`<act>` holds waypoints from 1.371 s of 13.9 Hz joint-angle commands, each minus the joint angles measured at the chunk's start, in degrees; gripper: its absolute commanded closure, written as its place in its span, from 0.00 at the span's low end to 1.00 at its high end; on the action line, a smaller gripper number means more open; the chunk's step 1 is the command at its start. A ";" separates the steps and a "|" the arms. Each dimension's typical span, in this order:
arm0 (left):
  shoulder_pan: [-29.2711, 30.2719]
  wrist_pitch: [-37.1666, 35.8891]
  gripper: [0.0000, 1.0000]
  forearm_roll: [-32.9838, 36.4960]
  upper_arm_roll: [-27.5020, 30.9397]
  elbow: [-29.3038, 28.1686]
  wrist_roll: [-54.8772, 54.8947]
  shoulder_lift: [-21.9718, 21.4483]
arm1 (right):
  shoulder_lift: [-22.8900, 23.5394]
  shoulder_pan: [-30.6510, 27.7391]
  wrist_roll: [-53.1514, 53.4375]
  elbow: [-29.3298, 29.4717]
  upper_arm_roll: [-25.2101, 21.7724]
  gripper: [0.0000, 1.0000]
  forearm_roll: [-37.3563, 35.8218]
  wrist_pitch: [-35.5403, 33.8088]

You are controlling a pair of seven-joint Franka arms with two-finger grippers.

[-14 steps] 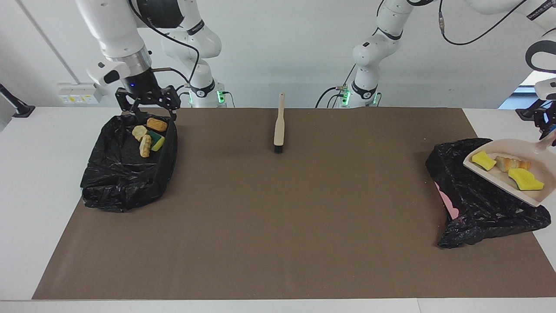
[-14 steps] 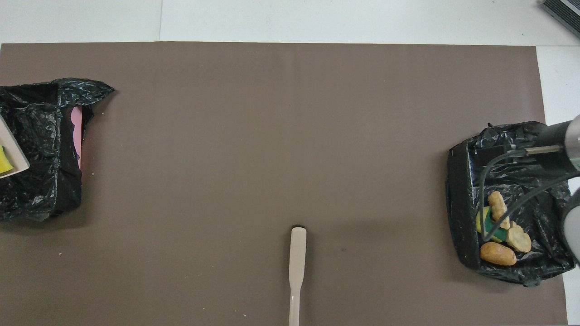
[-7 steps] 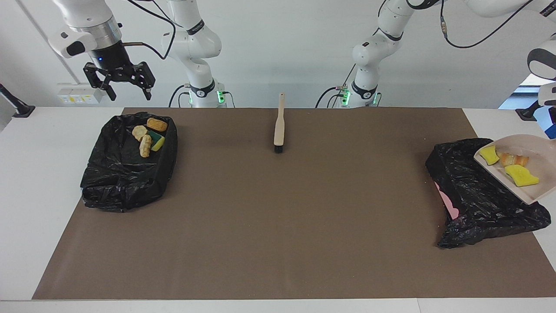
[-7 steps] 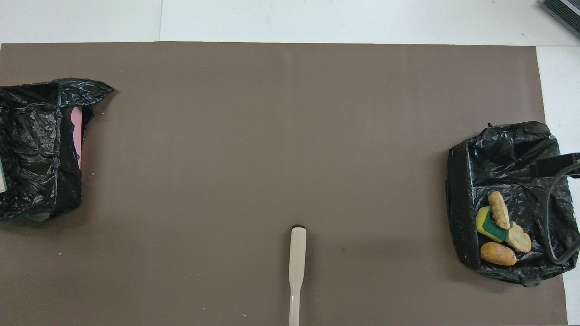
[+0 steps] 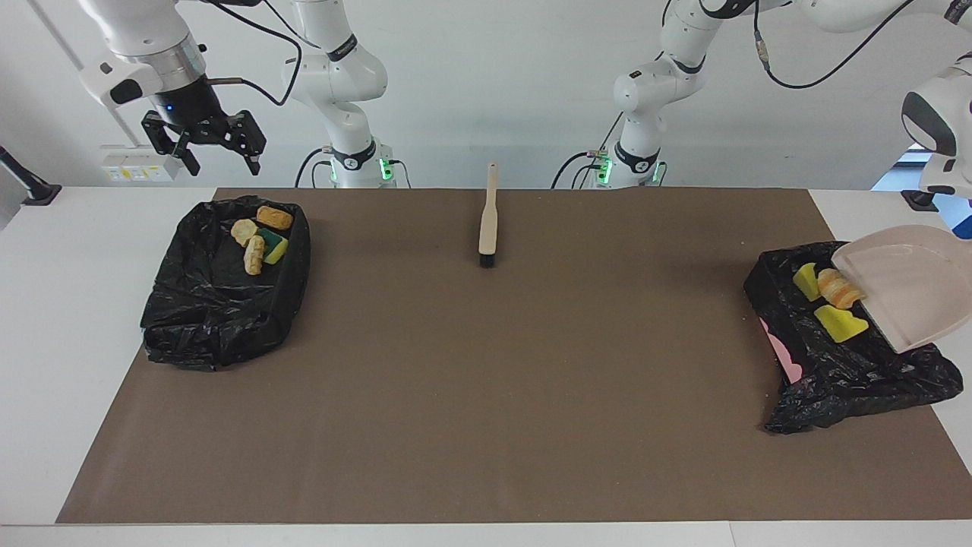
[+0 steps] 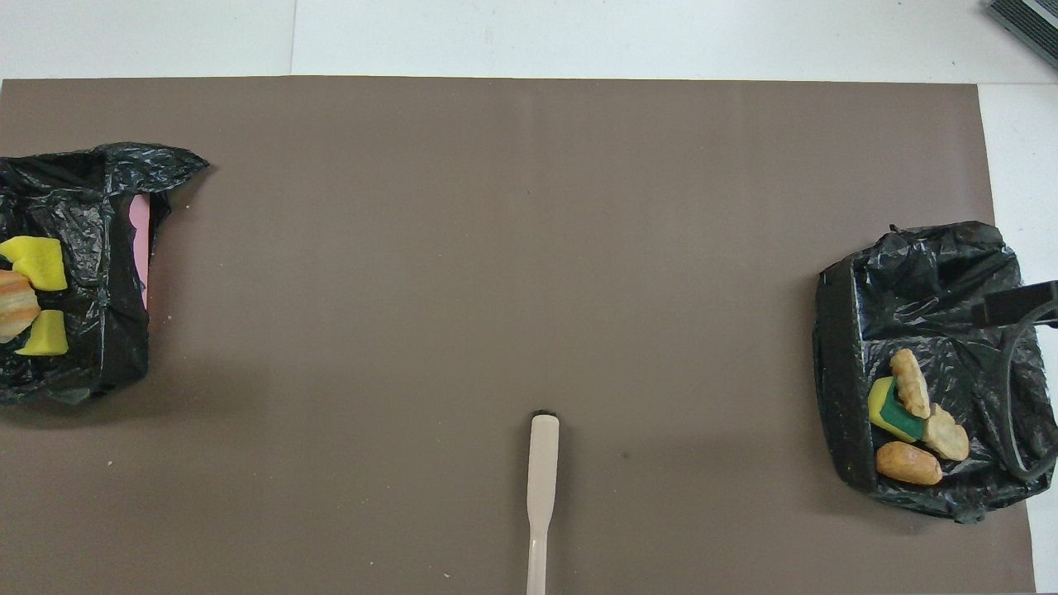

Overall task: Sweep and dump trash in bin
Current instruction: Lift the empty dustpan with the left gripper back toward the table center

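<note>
My left fingers, out of view and closed on the handle, tipping the dustpan (image 5: 907, 285) over the bin (image 5: 843, 357) at the left arm's end of the surface, trash (image 5: 835, 304) sliding into it, my right gripper (image 5: 203, 144) hanging spread over the surface near the other bin (image 5: 220, 304)

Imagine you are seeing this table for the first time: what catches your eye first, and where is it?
The tilted beige dustpan at the left arm's end, tipped over a bag-lined bin, with two yellow sponge chunks and a bread lump sliding into the bag. At the right arm's end, a second black-bagged bin holds more scraps, the right gripper open above it. A brush lies between them.
</note>
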 commanded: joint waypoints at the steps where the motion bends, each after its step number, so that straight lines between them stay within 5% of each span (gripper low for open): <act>1: -1.68 -1.33 1.00 4.60 0.70 1.96 -0.64 1.01 | -0.36 -0.44 -0.44 -0.28 0.90 0.00 -0.70 -0.88; 5: -2.30 -5.36 1.00 6.64 0.43 6.08 -0.20 1.02 | -0.27 -0.53 -0.26 -0.02 0.73 0.00 -0.78 -1.15; 9: -4.06 -8.96 1.00 -8.18 0.43 5.74 -3.17 0.40 | -0.36 -0.01 -0.35 -0.01 0.90 0.00 -0.78 -1.23; 14: -7.83 -13.81 1.00 -23.22 0.34 3.99 -19.24 -0.48 | -0.27 -0.01 -0.35 -0.01 0.90 0.00 -0.78 -1.23; 19: -15.91 -12.67 1.00 -30.61 0.17 -3.39 -43.04 -1.71 | -0.27 -0.01 -0.35 -0.01 0.90 0.00 -0.78 -1.23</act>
